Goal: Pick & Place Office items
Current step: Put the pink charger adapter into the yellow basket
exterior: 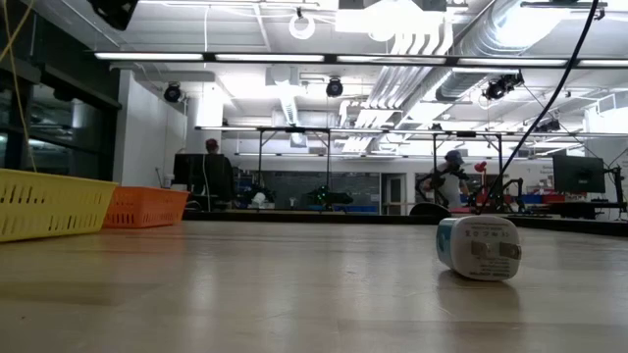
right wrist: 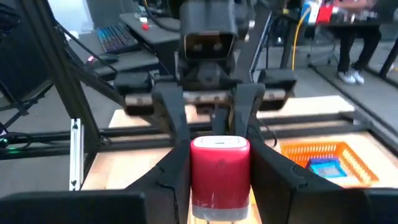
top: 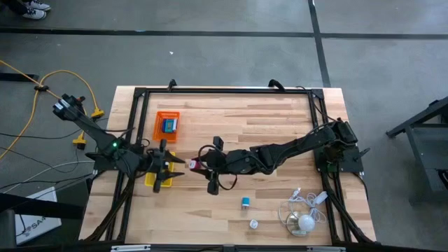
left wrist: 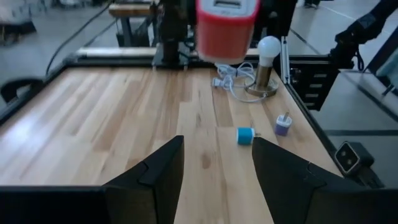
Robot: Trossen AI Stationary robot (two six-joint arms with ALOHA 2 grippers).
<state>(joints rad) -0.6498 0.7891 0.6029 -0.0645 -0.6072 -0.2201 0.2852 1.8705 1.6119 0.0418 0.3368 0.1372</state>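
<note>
I see one small blue block and one small white block lying loose near the counter's (top: 280, 119) near right corner, beside the white cable bundle (top: 302, 213). Toward the middle, my right gripper (top: 198, 166) has its jaws closed on a red block (right wrist: 219, 176). My left gripper (top: 178, 166) faces it, jaws open, over the yellow tray (top: 152, 180). Farther back, the orange tray (top: 157, 129) holds a blue item (top: 169, 125).

Red block (left wrist: 225, 28) cut off at upper frame edge; yellow tray (top: 155, 178) mostly hidden under left gripper (top: 168, 170).
</note>
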